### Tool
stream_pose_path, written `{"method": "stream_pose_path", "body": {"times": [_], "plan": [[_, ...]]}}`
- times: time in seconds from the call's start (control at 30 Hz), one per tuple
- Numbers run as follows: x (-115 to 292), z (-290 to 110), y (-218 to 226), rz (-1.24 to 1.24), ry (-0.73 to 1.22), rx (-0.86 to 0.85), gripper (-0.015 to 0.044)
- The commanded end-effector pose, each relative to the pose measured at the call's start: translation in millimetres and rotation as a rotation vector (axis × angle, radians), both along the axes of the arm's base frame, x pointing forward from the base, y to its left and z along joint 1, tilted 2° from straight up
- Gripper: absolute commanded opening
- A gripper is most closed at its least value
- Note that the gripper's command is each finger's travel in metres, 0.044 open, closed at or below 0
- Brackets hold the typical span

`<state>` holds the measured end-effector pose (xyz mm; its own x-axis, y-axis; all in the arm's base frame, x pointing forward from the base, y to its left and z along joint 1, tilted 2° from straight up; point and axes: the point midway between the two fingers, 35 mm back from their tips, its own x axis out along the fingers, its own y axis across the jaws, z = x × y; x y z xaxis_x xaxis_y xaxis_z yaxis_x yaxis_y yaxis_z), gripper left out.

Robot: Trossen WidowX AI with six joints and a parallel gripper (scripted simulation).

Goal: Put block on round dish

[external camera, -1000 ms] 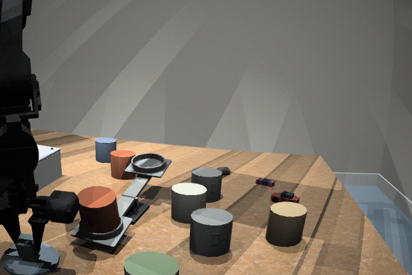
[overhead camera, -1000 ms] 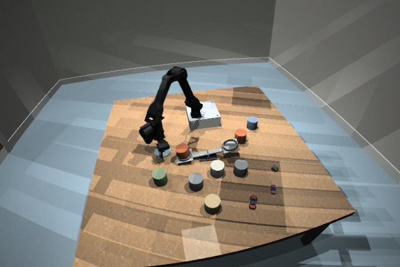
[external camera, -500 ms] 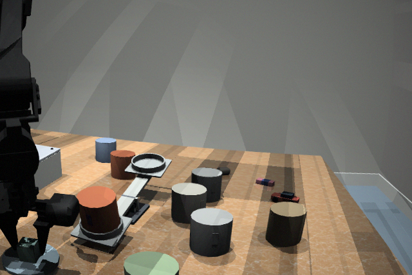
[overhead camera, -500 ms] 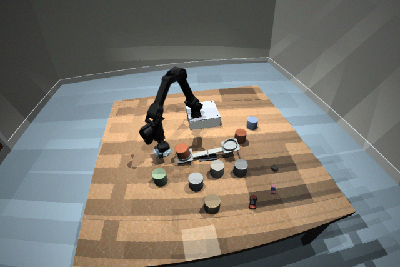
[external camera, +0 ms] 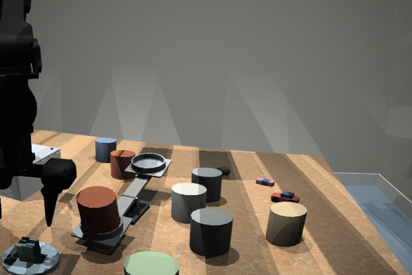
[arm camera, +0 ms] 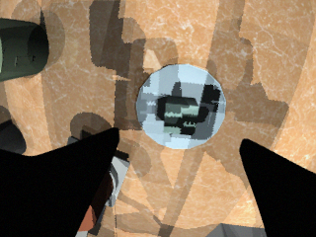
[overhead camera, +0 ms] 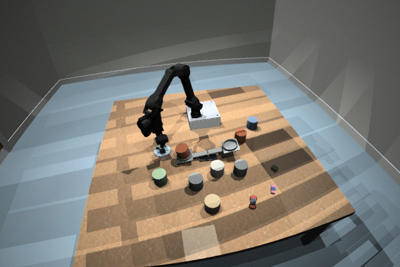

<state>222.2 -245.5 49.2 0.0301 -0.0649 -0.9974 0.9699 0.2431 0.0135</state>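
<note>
The dark green block [overhead camera: 162, 149] [external camera: 29, 251] [arm camera: 181, 110] rests on the pale blue round dish [overhead camera: 156, 152] [external camera: 50, 262] [arm camera: 183, 74]. My gripper [external camera: 24, 221] [arm camera: 180, 139] is wide open and empty above the dish and block, with no contact showing. One rust-red cup [overhead camera: 182, 151] [external camera: 98, 210] stands upright on the lowered end of the grey balance [overhead camera: 217, 152] [external camera: 136, 187]. The other rust-red cup [overhead camera: 240, 136] [external camera: 122, 166] stands on the table beside the raised end, whose round holder is empty. No cup is above the dish.
A green cup [overhead camera: 159, 177] [external camera: 151, 265] stands near the dish. Two grey cups, a white cup [overhead camera: 217, 169] [external camera: 188, 201] and a tan cup [overhead camera: 212, 203] [external camera: 286, 223] stand farther out. A blue cup [overhead camera: 252, 123] [external camera: 105, 149] stands behind the raised end. Two toy cars lie at the right.
</note>
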Motion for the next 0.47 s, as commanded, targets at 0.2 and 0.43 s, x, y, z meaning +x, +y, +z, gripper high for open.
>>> {"method": "stream_pose_path", "body": {"times": [0.2, 0.43], "plan": [[-3.7, 47.8, 5.6, 0.0, 0.001, 0.001, 0.044], [-3.7, 47.8, 5.6, 0.0, 0.001, 0.001, 0.044]]}}
